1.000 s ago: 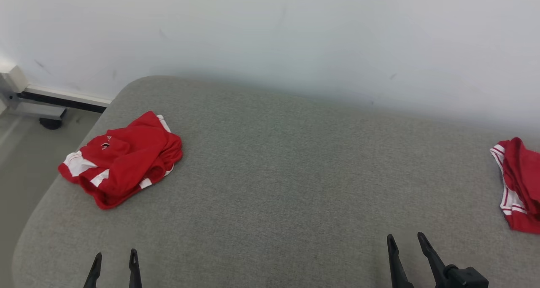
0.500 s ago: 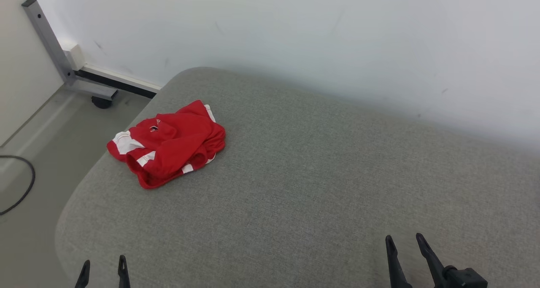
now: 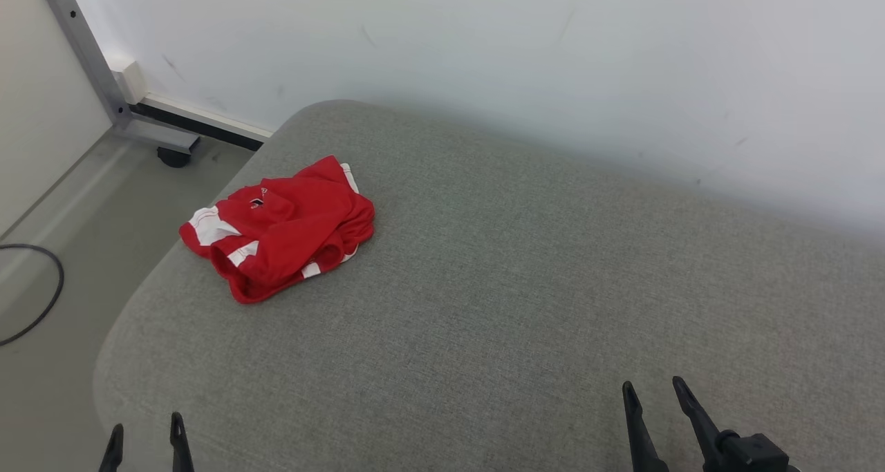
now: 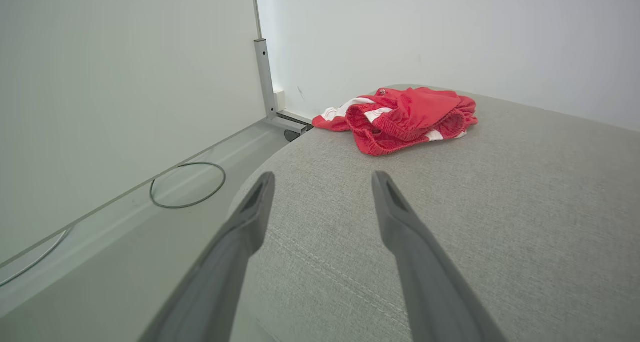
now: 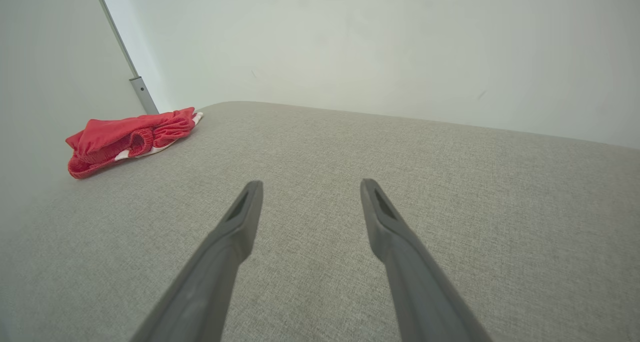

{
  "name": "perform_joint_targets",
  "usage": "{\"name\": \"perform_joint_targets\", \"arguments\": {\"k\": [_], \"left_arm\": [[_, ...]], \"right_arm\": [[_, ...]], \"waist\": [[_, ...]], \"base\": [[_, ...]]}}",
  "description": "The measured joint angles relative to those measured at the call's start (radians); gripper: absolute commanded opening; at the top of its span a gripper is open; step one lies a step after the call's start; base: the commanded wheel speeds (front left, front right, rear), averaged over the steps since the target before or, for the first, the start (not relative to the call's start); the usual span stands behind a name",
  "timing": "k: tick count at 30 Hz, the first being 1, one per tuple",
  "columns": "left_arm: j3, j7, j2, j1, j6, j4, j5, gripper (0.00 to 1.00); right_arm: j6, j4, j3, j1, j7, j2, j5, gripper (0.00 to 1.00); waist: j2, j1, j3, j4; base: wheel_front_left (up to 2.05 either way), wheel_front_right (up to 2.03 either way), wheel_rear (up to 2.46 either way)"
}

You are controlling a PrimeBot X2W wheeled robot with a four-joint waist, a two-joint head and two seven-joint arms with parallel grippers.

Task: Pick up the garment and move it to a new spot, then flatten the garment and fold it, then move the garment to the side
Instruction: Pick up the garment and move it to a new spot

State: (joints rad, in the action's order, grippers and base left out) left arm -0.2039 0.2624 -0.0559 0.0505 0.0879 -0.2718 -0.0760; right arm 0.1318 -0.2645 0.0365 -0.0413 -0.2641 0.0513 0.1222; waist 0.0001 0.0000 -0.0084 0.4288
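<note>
crumpled red and white cloth garment [image 3: 280,227] sits on the grey fabric cushion [image 3: 525,306]. left gripper [image 3: 145,439] and right gripper [image 3: 653,396] wait wide open, holding nothing, ready to reach.

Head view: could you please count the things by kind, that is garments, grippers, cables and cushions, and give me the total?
red garment: 1
grippers: 2 (left gripper, right gripper)
black cable on the floor: 1
grey cushion: 1
Total: 5
</note>
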Motion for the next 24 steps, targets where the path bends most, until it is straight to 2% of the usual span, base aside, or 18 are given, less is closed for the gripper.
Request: {"name": "perform_joint_targets", "arguments": {"k": [6, 12, 17, 21, 24], "left_arm": [[-0.023, 0.0, -0.002, -0.077, 0.009, -0.025, -0.032, 1.0], [-0.063, 0.0, -0.045, -0.234, 0.026, -0.077, -0.08, 1.0], [-0.075, 0.0, -0.142, -0.423, 0.035, -0.156, -0.113, 1.0], [-0.065, -0.012, -0.183, -0.513, 0.037, -0.215, -0.149, 1.0], [-0.046, -0.066, -0.226, -0.603, 0.041, -0.272, -0.197, 1.0]], "right_arm": [[0.0, 0.005, 0.007, 0.025, 0.0, 0.0, -0.01, 1.0], [0.0, 0.013, 0.026, 0.078, 0.0, 0.0, -0.016, 1.0], [0.0, 0.024, 0.036, 0.123, 0.0, -0.001, -0.018, 1.0], [0.0, 0.032, 0.039, 0.141, 0.0, -0.001, -0.018, 1.0], [0.0, 0.039, 0.044, 0.17, 0.0, 0.0, -0.019, 1.0]], "waist": [[0.0, 0.0, 0.017, -0.036], [0.0, 0.0001, 0.049, -0.095], [0.0, 0.0002, 0.091, -0.171], [0.0001, 0.0002, 0.119, -0.209], [0.0001, 0.0003, 0.154, -0.241]], "base": [[0.0, 0.0, 0.0], [0.0, 0.0, 0.0], [0.0, 0.0, 0.0], [0.0, 0.0, 0.0], [0.0, 0.0, 0.0]]}}
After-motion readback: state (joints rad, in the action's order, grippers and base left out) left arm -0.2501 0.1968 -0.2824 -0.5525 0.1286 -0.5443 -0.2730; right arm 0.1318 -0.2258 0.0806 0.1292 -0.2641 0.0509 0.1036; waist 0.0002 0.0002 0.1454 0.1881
